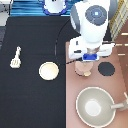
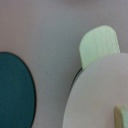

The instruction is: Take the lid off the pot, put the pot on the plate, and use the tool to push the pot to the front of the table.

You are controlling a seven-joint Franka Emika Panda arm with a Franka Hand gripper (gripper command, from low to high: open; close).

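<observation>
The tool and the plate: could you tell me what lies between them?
Only bare black table between tool and plate, per exterior view; gripper hangs over the pot.
</observation>
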